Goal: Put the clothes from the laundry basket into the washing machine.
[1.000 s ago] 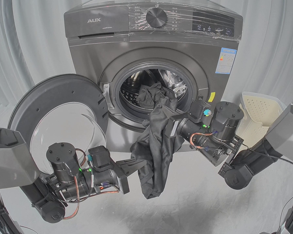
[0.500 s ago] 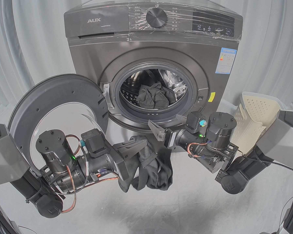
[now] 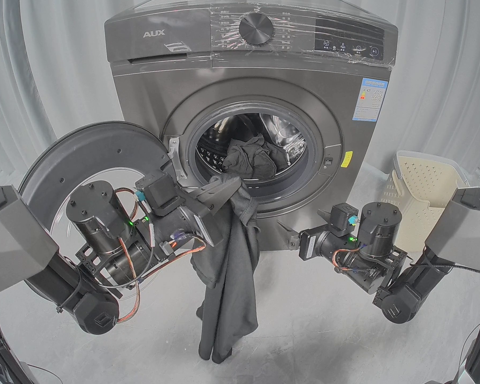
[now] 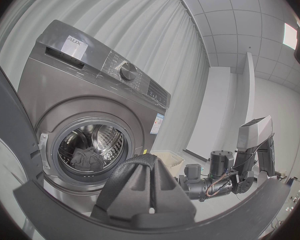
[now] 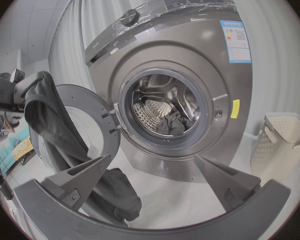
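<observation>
Both jaws of the left gripper (image 3: 233, 183) are pressed together on a fold of a dark garment (image 3: 232, 284), the cloth being looped over the closed fingers as seen in the left wrist view. The garment is held just in front of the lower left rim of the drum opening and is left hanging in a long drape toward the floor (image 3: 314, 321); whether its lower end touches the floor cannot be told. The jaws of the right gripper (image 5: 150, 157) are spread wide with nothing between them, and that gripper is held low, in front of the machine's lower right and well apart from the cloth. Beyond the grippers, the washing machine (image 3: 250, 81) is seen with its door (image 3: 90, 150) swung fully open to the left, and a bundle of dark cloth (image 3: 250, 158) is already lying inside the drum (image 3: 282, 132). The laundry basket (image 3: 426, 188) is set on the floor at the machine's right side, and only bare wall is shown in its visible interior. The task is judged to be well advanced: one load has been delivered, while the held garment has yet to be lifted over the rim and pushed in, its long hanging part being likely to catch on the lip.
</observation>
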Robot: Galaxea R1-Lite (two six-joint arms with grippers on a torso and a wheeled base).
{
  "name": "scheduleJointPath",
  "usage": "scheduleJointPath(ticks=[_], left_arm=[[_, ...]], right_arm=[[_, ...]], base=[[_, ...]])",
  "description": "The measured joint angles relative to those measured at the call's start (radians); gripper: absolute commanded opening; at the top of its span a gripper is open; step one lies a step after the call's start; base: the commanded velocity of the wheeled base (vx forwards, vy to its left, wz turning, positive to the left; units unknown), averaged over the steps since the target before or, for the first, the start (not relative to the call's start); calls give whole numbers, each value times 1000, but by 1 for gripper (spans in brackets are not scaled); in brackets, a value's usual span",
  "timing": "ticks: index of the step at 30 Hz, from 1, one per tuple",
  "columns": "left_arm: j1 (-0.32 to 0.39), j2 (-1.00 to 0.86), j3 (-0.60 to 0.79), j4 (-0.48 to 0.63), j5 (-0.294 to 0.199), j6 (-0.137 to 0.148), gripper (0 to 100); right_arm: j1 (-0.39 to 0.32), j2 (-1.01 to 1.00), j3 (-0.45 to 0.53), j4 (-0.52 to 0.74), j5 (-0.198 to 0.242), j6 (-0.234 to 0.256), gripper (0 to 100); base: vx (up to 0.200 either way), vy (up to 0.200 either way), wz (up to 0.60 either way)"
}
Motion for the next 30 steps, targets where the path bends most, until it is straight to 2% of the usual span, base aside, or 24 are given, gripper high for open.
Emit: scheduleJointPath(ticks=[16,25,30], left_arm=[[-8,3,-14,0,1,2,0],[-12,-9,-16,0,-2,-1,0],[-8,-9,-19,0,-4,-3,0]], right_arm=[[-37,-22,55,-6,23,-16,100],[-44,-61,160,-29,63,-16,100],[-52,-68,231,-40,106,-20,100]], base=[[0,0,0],[0,0,0],[0,0,0]])
